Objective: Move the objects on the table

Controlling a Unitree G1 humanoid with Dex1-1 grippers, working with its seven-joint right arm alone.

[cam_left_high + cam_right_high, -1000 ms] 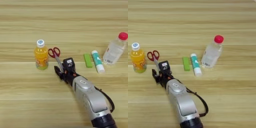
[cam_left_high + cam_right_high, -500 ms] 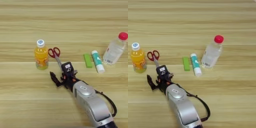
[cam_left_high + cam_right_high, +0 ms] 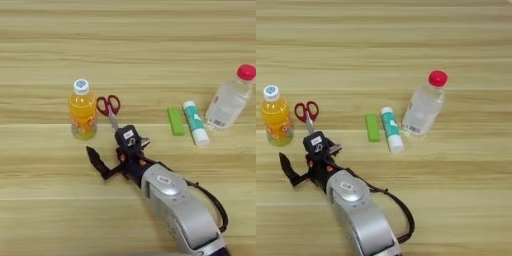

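Nothing looks moved yet except the scissors, which have turned slightly: every object lies free on the counter (image 3: 45, 210), and none is in the robot's grasp, so as far as these views show the whole job is left to do.

Nearest the camera, the silver forearm (image 3: 180, 212) comes in from the bottom right and reaches up and to the left across the planks. At its end the right gripper (image 3: 114, 154) stands released: one black finger juts out low to the left, the other sits up beside the small white-labelled block at the wrist, and there is only bare wood between them. The spread fingers (image 3: 95, 159) are just in front of the orange-drink bottle and the scissors, touching neither.

Just beyond, the orange-drink bottle (image 3: 82, 111) stands upright with its white cap on. Right beside it the red-handled scissors (image 3: 110, 110) lie flat, handles away from the robot, blade tips pointing back at the wrist and partly hidden by it. My guess is that one of these two is the next target.

Further right, well apart from the gripper, a small green bar (image 3: 372, 127) and the white stick with the teal label (image 3: 391, 128) lie side by side. Past them a clear water bottle with a red cap (image 3: 425, 104) stands upright.
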